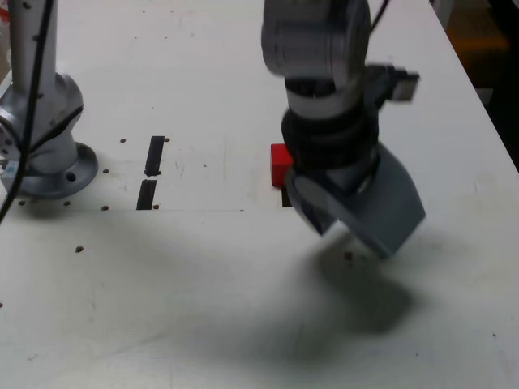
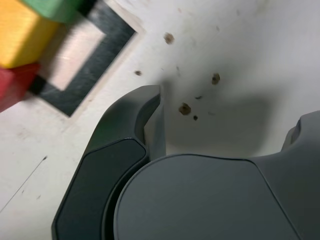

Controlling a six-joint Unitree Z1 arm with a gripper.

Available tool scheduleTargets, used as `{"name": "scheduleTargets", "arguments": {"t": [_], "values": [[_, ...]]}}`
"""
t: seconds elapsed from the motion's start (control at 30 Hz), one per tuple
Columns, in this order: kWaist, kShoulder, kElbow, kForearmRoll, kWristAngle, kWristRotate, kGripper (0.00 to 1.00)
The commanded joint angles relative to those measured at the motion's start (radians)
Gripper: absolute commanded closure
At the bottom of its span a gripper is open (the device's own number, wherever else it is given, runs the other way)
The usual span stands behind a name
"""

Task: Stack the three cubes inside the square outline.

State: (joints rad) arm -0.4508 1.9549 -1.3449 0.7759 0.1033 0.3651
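Observation:
In the wrist view the red cube (image 2: 12, 85), the yellow cube (image 2: 20, 35) and the green cube (image 2: 55, 7) crowd together at one side of the square outline (image 2: 90, 65), covering part of its black frame. Its white centre is partly bare. My gripper (image 2: 225, 112) is open with nothing between its fingers, and hangs over bare table beside the outline. In the exterior view only the red cube (image 1: 280, 162) and a sliver of the outline (image 1: 285, 198) show behind my gripper (image 1: 357, 235); the other two cubes are hidden by the arm.
Two short black bar marks (image 1: 154, 156) (image 1: 147, 194) lie towards the exterior view's left, near the arm's base (image 1: 49, 146). Small brown specks (image 2: 185, 108) dot the white table. The table's edge (image 1: 486, 113) runs along the exterior view's right.

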Motion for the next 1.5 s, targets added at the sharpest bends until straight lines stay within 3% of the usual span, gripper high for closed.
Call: {"name": "scheduleTargets", "arguments": {"t": [0.0, 0.57, 1.47], "values": [[-0.002, 0.009, 0.018, -0.015, -0.008, 0.014, 0.06], [0.045, 0.001, 0.073, -0.031, 0.012, 0.054, 0.06], [0.263, -0.054, 0.155, -0.04, 0.003, 0.218, 0.06]]}}
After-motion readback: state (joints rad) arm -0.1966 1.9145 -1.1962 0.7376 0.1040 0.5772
